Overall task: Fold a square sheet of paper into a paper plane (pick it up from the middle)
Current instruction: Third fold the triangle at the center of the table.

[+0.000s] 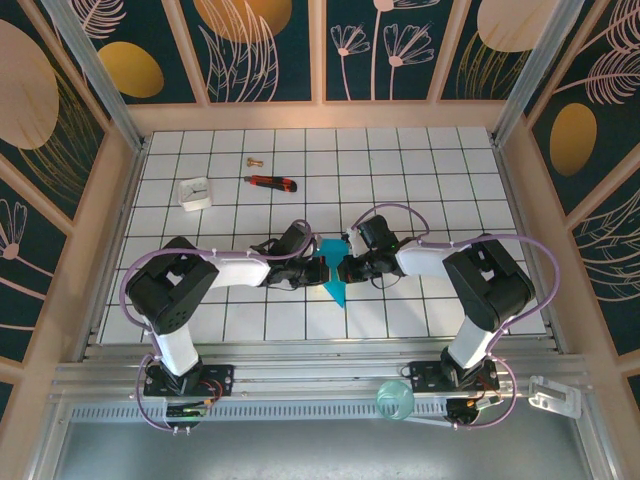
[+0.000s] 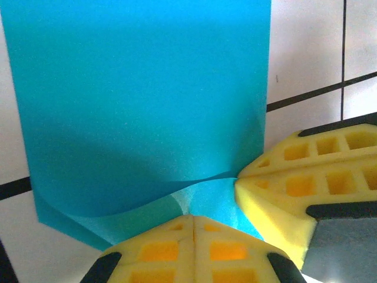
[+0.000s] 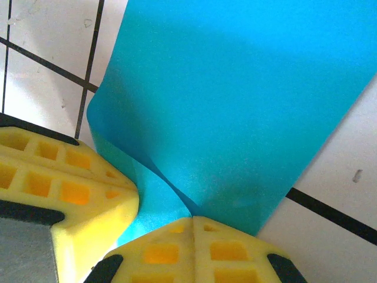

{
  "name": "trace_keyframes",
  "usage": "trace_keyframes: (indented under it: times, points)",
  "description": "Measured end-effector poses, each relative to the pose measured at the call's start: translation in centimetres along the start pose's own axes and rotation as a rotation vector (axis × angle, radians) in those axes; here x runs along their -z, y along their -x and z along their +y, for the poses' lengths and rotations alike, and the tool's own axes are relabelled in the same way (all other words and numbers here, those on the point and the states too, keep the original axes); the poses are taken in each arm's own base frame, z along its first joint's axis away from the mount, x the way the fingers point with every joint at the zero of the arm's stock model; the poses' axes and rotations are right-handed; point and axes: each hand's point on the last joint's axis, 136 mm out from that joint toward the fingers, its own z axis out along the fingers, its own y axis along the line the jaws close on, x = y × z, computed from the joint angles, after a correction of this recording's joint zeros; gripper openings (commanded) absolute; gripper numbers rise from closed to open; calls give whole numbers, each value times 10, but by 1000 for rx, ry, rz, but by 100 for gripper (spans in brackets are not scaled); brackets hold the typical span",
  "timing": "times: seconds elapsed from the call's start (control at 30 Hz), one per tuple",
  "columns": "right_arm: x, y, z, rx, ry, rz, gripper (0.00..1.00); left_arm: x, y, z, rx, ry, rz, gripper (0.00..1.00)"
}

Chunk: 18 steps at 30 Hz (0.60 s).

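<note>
Top external view: both arms reach inward and meet nr the ctr of the tiled table [image 1: 420, 190]. The left gripper [image 1: 322, 268] comes in from 9 o'clock and the right gripper [image 1: 347, 267] from 3 o'clock, tips just beside each other. Between them lies the square sheet of paper [image 1: 335, 288], teal, partly folded, w/ one corner pointing to 6 o'clock past the fingers. Left wrist view: jaws closed, yellow fingertips [image 2: 171, 236] meeting on a raised flap of the sheet. The rest of the paper spreads flat toward 12 o'clock, and the other gripper's yellow fingers touch the same flap at 3 o'clock. Right wrist view: jaws likewise closed, pinching the lifted edge where a curl in the paper runs down to the tips. The left gripper's fingers sit at 9 o'clock, against the paper. Elsewhere on the table, well apart from the sheet: a red-and-black utility knife [image 1: 271, 182] at approx. 11 o'clock, a small white block [image 1: 195, 192] at 10 o'clock, and a small brass-coloured item [image 1: 253, 160] beyond the knife, too small to identify.
</note>
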Motion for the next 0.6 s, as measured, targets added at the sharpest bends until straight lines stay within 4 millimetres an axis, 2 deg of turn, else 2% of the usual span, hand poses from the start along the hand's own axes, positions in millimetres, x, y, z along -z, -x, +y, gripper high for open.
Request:
trace_keyframes:
  times: [0.4,0.6]
  points:
    - [0,0,0,0,0,0,2,-1,0,4,-26,9,-8,0]
    - [0,0,0,0,0,0,6,-1,-2,5,-38,-12,-27,0]
